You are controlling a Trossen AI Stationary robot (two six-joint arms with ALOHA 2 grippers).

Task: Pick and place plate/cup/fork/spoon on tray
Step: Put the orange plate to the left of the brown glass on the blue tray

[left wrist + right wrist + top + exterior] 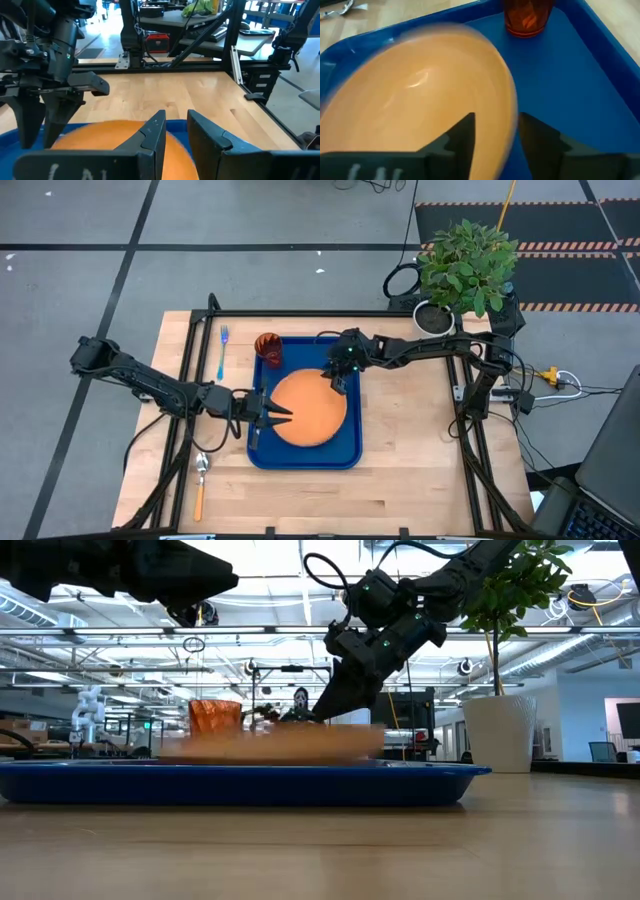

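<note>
High view: the plate point(305, 407) lies in the tray point(352, 452), the cup point(268, 347) in its far-left corner. The fork point(222, 351) lies left of the tray; the spoon point(200, 481) is near-left on the table point(420, 470). The left gripper point(272, 414) — jaws apart — is at the plate's left edge; the right gripper point(338, 380) is at its far-right edge.

Low view: plate and cup sit inside the tray.

Left wrist view: fingers point(155, 131) apart over the plate.

Right wrist view: fingers point(461, 131) apart, straddling the plate's rim.

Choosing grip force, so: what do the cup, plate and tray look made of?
Cup: translucent orange-red, glossy, probably plastic; light passes through its wall.
Plate: opaque orange with a soft sheen, likely plastic or melamine.
Tray: smooth blue moulded plastic, judging by its rounded corners and raised rim.
</note>
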